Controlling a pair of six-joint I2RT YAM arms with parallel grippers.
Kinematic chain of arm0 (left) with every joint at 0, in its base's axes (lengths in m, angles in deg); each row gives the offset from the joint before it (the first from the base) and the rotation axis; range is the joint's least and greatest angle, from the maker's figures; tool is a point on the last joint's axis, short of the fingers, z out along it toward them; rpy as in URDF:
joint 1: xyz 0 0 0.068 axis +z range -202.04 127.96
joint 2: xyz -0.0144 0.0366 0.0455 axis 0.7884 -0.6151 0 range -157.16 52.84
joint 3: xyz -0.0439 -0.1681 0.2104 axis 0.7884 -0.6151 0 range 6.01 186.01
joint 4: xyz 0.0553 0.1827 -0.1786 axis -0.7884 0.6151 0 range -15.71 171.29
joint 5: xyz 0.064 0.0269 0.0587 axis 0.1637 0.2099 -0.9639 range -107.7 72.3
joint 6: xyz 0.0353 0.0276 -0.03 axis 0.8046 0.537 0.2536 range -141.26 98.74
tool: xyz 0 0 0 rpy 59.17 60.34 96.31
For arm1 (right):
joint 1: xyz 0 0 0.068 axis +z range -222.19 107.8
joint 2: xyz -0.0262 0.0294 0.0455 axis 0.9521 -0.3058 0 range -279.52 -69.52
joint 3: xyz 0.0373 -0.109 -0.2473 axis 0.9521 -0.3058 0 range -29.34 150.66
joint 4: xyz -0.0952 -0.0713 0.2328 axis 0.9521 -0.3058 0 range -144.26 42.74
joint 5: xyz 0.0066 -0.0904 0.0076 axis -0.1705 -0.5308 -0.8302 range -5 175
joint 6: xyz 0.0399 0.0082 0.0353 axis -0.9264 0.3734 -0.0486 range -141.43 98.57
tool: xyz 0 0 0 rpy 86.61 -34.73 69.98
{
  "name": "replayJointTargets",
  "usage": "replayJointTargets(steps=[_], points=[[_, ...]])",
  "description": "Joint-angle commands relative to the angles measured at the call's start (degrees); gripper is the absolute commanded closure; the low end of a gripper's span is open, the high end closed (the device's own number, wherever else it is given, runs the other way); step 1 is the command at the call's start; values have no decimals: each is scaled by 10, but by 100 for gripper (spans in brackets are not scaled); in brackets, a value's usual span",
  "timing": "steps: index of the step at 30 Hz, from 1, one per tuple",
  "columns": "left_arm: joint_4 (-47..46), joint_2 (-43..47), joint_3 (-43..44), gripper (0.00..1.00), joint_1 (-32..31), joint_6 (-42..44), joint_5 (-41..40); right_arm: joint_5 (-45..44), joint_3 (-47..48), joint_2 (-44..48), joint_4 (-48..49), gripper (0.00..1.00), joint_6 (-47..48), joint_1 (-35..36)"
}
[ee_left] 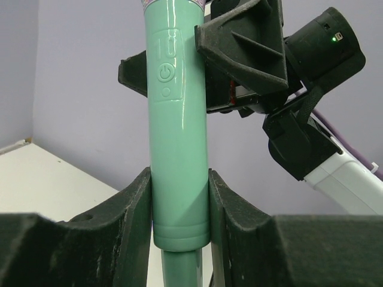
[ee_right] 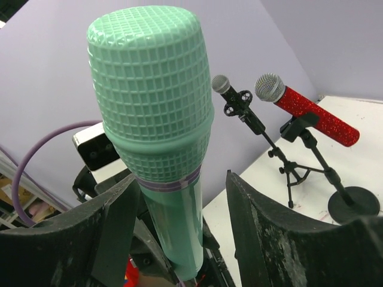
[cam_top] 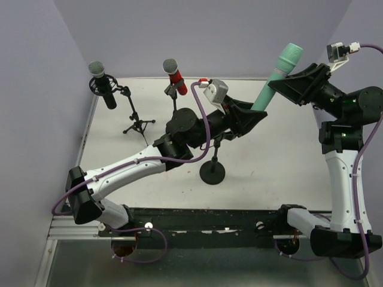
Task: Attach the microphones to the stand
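Our left gripper (ee_left: 179, 182) pinches the mint-green microphone (ee_left: 178, 119) near its lower end. Both black fingers press flat against the body, just above the ring where the handle steps down to a thinner tail. From this wrist the long axis runs straight out between the fingers. The power-button face is turned toward the camera, and the head is cut off by the top edge.

Farther along the body, beyond the left fingers, the right gripper (ee_left: 179, 60) straddles the same microphone with one finger on each side. From the right wrist we see a sliver of gap between the body and one finger, so that gripper is not clamping yet, merely standing around it. That view gives what the left one lacks: the gridded green head rising past the right fingers, with a thin purple band beneath it. The tail end is hidden there.

Only the top view shows the tilt. The microphone is in the air above the table (cam_top: 275, 167), slanting from the left gripper up to the head on the right gripper's far side. Below the left arm a round-based stand (cam_top: 212, 173) rests on the table, its top hidden. Well off to the left gripper's side, the red microphone (cam_top: 173, 75) and the black microphone (cam_top: 103, 84) sit clipped with their mesh heads tilted upward, the black one on a tripod stand (cam_top: 139, 125)
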Motion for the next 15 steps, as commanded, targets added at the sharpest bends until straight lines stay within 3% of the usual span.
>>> replayJointTargets(steps=[1,3,7,12,13,15], points=[[-2,-6,14,100,-4,7,27,-9,17,-3,-2,33,8,2],[5,-9,19,100,-4,7,30,-10,20,-5,-2,33,10,2],[18,-14,25,100,-4,7,34,-6,20,-7,2,45,10,1],[34,-18,36,100,-3,8,36,12,14,-11,21,86,-1,2],[38,-19,40,94,-2,7,37,16,13,-11,25,92,-3,1],[46,-13,40,65,-2,7,37,23,10,-10,27,97,3,2]])
